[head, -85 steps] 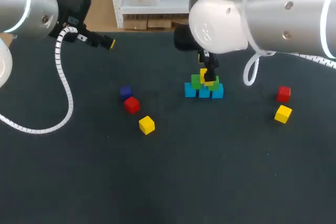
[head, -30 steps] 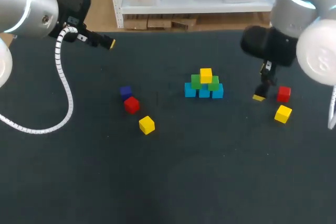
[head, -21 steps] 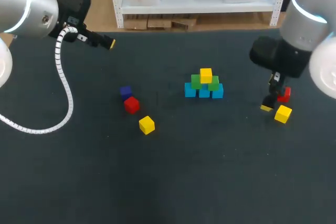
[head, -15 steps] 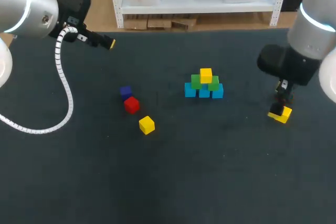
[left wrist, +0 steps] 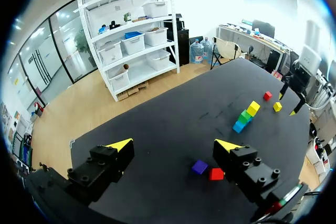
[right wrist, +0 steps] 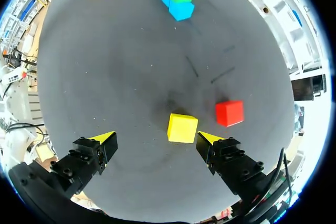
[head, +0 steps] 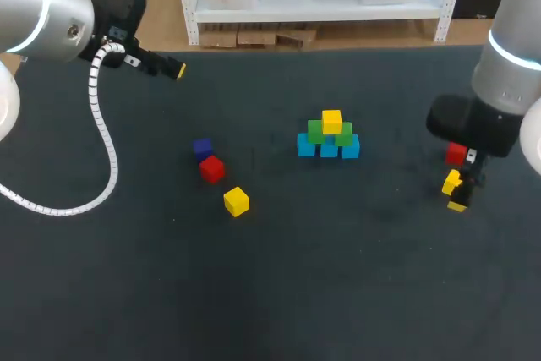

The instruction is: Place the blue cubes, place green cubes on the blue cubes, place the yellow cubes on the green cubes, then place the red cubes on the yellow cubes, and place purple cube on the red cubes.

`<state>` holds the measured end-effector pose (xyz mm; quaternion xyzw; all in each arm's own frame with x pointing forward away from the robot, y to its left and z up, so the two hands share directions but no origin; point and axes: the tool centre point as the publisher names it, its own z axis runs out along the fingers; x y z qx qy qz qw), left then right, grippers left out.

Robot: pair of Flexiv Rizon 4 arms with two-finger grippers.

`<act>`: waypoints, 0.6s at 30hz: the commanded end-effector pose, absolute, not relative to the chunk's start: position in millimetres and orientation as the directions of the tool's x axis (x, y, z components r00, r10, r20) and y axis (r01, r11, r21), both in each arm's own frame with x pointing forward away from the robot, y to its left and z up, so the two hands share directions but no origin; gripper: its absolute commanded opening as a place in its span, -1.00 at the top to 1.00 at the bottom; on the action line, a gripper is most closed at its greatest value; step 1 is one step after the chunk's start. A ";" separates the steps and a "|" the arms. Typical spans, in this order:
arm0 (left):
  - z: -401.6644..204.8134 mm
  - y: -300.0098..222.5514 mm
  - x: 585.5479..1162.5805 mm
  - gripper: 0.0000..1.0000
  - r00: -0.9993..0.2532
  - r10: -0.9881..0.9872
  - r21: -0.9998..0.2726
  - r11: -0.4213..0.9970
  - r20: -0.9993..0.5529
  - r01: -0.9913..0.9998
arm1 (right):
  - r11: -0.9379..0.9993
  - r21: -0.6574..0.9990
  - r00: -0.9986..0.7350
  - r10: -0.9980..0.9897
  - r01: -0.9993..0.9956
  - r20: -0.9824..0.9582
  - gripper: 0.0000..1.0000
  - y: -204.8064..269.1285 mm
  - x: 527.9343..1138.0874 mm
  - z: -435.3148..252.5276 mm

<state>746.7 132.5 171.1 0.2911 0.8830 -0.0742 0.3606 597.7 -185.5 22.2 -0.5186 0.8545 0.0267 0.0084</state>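
One dark table (head: 279, 285) bears everything. Both claws hang released: left gripper (left wrist: 173, 145) far left of the pyramid (head: 329, 135), right gripper (right wrist: 157, 139) well right of it — straddling a flat-lying yellow cube (right wrist: 182, 128), untouched, a red cube (right wrist: 229, 113) just beside. Left of the pyramid: purple cube (head: 202, 149), second red cube (head: 211, 168), second yellow cube (head: 237, 201).

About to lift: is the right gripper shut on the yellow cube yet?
Open. The right gripper has its fingers spread far wider than the yellow cube, which lies between them unclamped.
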 end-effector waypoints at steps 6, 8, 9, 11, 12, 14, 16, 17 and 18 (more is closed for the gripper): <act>171.0 133.9 747.1 -1.00 -0.568 0.461 0.076 0.817 -0.682 0.572 | 0.463 0.067 -0.465 -0.885 -0.884 -0.014 -0.50 -183.4 610.7 4.5; 171.0 133.9 747.1 -1.00 -0.568 0.461 0.076 0.817 -0.682 0.572 | 0.463 0.064 -0.464 -0.886 -0.884 -0.001 -0.36 -183.8 612.5 0.9; 171.0 133.9 747.1 -1.00 -0.568 0.461 0.076 0.817 -0.682 0.572 | 0.464 0.066 -0.465 -0.885 -0.884 0.000 -0.33 -184.2 613.1 -0.7; 171.0 133.9 747.1 -1.00 -0.568 0.461 0.076 0.817 -0.682 0.572 | 0.464 0.071 -0.465 -0.885 -0.883 0.005 0.06 -184.6 613.5 -1.2; 171.0 133.9 747.1 -1.00 -0.568 0.461 0.076 0.817 -0.682 0.572 | 0.463 0.072 -0.464 -0.886 -0.883 0.007 0.13 -184.7 613.6 -1.3; 171.0 133.9 747.1 -1.00 -0.568 0.461 0.076 0.817 -0.682 0.572 | 0.462 0.071 -0.463 -0.886 -0.884 0.009 0.18 -184.9 613.6 -1.3; 171.0 133.9 747.1 -1.00 -0.568 0.461 0.076 0.817 -0.682 0.572 | 0.463 0.069 -0.463 -0.886 -0.884 0.016 0.09 -186.1 613.7 -1.0; 171.0 133.9 747.1 -1.00 -0.568 0.461 0.076 0.817 -0.682 0.572 | 0.461 0.066 -0.461 -0.887 -0.885 0.022 0.02 -186.4 613.7 -0.9; 171.0 133.9 747.1 -1.00 -0.568 0.461 0.076 0.817 -0.682 0.572 | 0.459 0.064 -0.459 -0.888 -0.886 0.023 -0.44 -186.6 613.4 -0.7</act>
